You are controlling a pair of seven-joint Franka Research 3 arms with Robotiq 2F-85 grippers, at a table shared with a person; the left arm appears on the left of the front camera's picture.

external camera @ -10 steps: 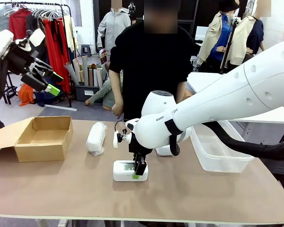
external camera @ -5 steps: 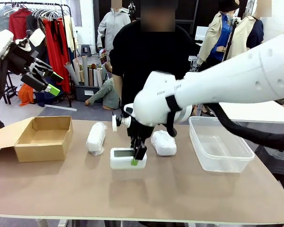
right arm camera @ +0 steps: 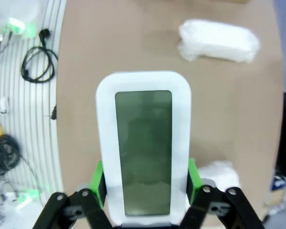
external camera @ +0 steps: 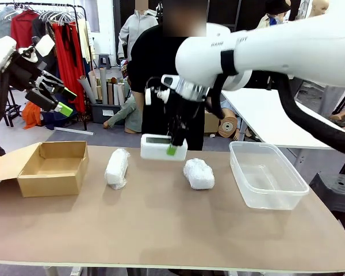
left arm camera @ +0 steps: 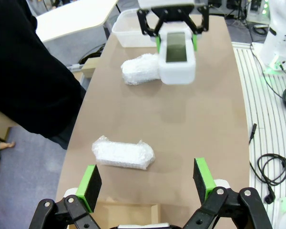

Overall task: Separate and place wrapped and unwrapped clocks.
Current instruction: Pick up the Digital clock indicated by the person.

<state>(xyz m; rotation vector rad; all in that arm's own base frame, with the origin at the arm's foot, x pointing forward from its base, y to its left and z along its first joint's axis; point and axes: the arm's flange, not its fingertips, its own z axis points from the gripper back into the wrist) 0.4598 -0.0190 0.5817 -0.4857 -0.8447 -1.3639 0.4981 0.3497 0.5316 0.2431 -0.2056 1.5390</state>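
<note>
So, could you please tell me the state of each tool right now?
Left tool: open, empty.
Right tool: shut on the bare clock.

The bare clock (external camera: 155,150) is white with a dull grey-green screen, while the left wrapped clock (external camera: 116,168) and the right wrapped clock (external camera: 198,173) are crinkly, glossy white. The counter (external camera: 161,230) is plain light brown, the cardboard box (external camera: 49,185) a yellower brown and the tub (external camera: 268,198) clear. The left arm (external camera: 0,57) and right arm (external camera: 287,43) are white, their jaws black with bright green pads (left arm camera: 91,187), and the person's top (external camera: 149,69) is black
</note>
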